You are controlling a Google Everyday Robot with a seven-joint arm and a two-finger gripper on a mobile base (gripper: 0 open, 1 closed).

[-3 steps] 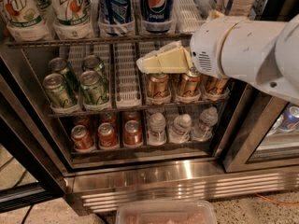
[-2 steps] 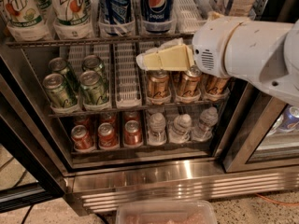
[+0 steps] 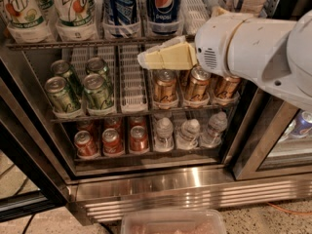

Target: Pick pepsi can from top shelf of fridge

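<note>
The pepsi can (image 3: 164, 4), dark blue with the globe logo, stands upright on the top shelf (image 3: 92, 43) of the fridge (image 3: 195, 191). A lighter blue striped can (image 3: 121, 5) stands to its left. My gripper (image 3: 143, 60), cream-coloured on a white arm (image 3: 243, 45), points left just below the top shelf's front rail. It is below and slightly right of the pepsi can, in front of the gold cans, and holds nothing.
7UP bottles (image 3: 73, 6) fill the top shelf's left side. Green cans (image 3: 78, 84) and gold cans (image 3: 165, 87) are on the middle rack, red cans (image 3: 112, 140) and water bottles (image 3: 187, 130) on the lowest. A clear plastic tub (image 3: 173, 221) sits at the bottom edge.
My gripper has moved slightly up and to the left, closer to the top shelf's front rail. The cans and bottles have not moved.
</note>
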